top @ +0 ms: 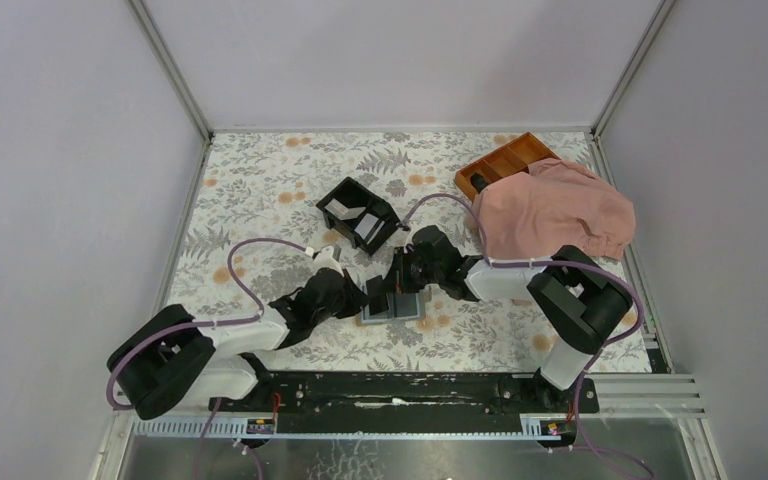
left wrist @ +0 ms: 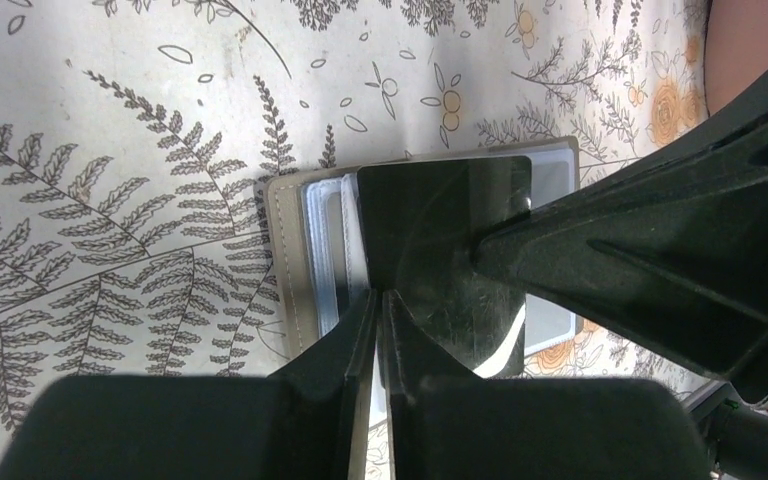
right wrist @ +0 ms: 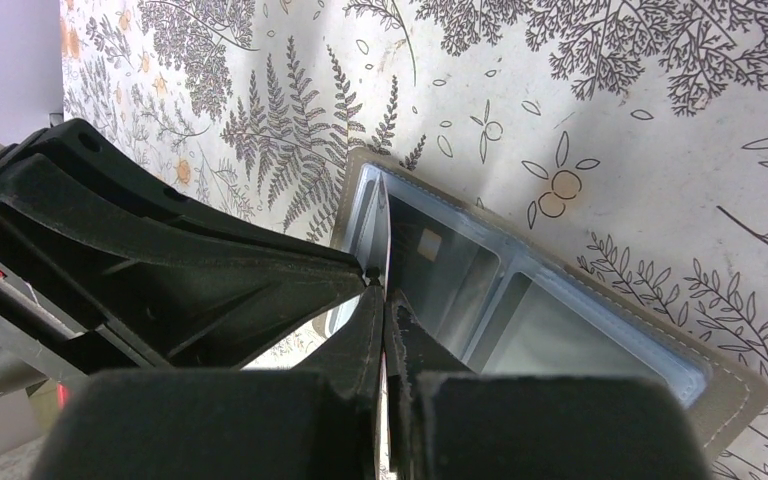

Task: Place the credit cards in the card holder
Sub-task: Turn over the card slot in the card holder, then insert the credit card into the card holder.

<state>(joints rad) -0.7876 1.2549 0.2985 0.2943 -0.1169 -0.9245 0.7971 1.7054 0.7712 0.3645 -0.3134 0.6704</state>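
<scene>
Nearest the bases, the two arms reached inward to one spot, the left from 8 o'clock and the right from 2 o'clock. This was probably so that one could steady the wallet while the other worked on it.

The left gripper (left wrist: 380, 300) had its fingers drawn almost together, with only a slit between them, at the near edge of a black credit card. I could not tell whether they had actually caught that card.

The right gripper (right wrist: 385, 300) was clamped tight on the thin edge of the same card, which stood upright. I judged it was being held up to go into the holder's pocket.

The card holder (right wrist: 560, 330) lay open and flat on the table (top: 260, 200), directly under both sets of fingertips. Pale stacked edges showed at 9 o'clock, though exactly how many credit cards, if any, sat in its pocket there was hard to read.

Further out, at 11 o'clock from the holder, stood one black box (top: 360, 212) with two compartments. It showed two white shapes, likely spare cards (top: 346, 208) waiting to be fetched.

At 2 o'clock lay one pink cloth (top: 555, 210), and beyond it, at 1 o'clock, one orange tray (top: 508, 158) was partly covered by the cloth.

The count was two grippers, one holder, one black card, one box, one cloth and one tray.
</scene>
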